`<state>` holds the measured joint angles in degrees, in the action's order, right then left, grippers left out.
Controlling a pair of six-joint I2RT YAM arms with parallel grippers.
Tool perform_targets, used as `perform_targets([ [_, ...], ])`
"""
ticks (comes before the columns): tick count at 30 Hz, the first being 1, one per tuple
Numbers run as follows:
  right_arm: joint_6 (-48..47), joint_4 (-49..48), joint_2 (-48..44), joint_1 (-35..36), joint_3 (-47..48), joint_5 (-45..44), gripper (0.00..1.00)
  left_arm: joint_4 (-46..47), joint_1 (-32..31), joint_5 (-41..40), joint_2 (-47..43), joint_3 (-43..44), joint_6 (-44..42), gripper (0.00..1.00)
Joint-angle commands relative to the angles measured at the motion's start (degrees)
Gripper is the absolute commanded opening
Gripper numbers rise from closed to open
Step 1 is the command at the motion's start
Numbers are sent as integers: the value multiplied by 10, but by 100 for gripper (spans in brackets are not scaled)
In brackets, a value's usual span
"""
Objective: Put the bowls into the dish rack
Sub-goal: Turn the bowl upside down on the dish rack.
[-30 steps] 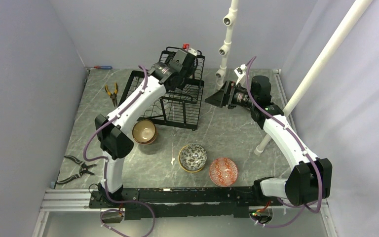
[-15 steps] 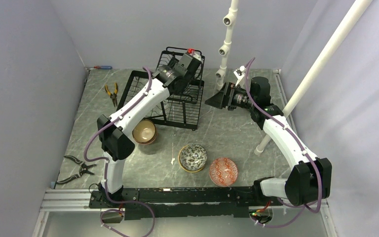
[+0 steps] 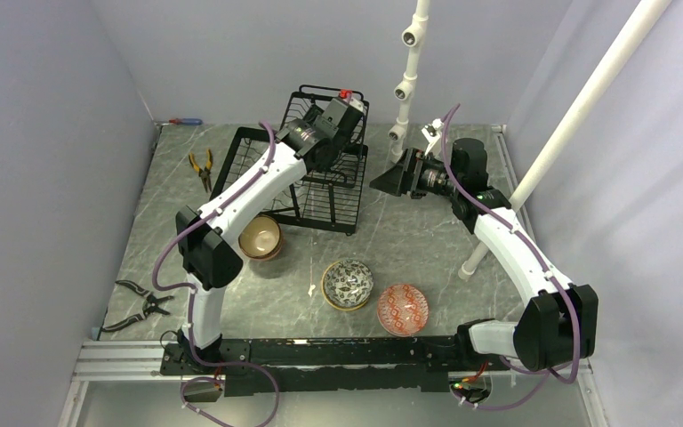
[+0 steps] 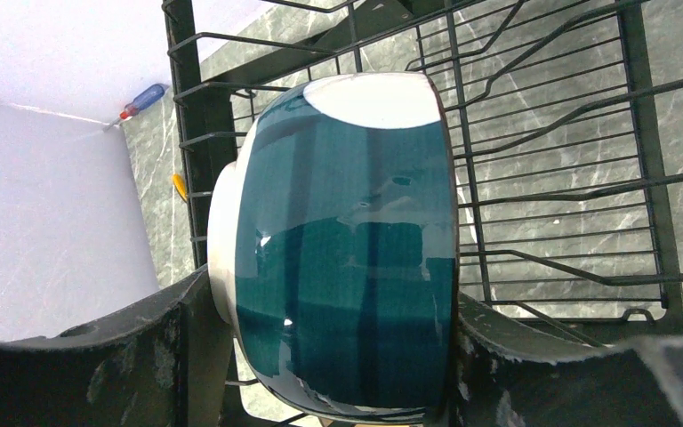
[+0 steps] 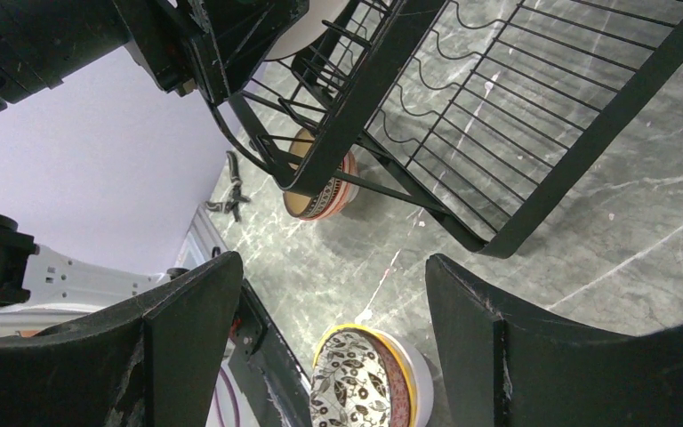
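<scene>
My left end effector is clamped on the teal bowl, now seated in the dish rack. My right end effector stands apart and empty. The brown bowl, patterned bowl and red bowl sit on the table, nearer the arm bases than both.

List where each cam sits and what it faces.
Top external: high behind bases, looking down on table, dish rack, left arm, right arm.
Left wrist: on left arm, facing rack past left tool clamping teal bowl.
Right wrist: on right arm, facing rack and floral bowl past open right tool.
Shared: rack in all.
</scene>
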<state>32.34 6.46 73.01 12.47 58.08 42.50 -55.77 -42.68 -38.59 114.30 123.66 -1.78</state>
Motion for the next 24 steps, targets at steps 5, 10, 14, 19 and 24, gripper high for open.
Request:
perform_targets([
  [5,-14,-10,-13,-4,3,1,80,-30,-6,20,-31,16,14,65],
  [10,-15,-11,-11,-5,4,1,80,-35,-6,32,-39,13,14,76],
  [14,-13,-11,-11,-5,3,1,80,-33,-7,54,-53,2,33,83],
  [19,-13,-10,-10,-5,5,0,80,-30,-7,82,-69,-8,44,93],
  [24,-11,-14,-11,-5,4,0,80,-33,-6,98,-76,-11,52,94],
])
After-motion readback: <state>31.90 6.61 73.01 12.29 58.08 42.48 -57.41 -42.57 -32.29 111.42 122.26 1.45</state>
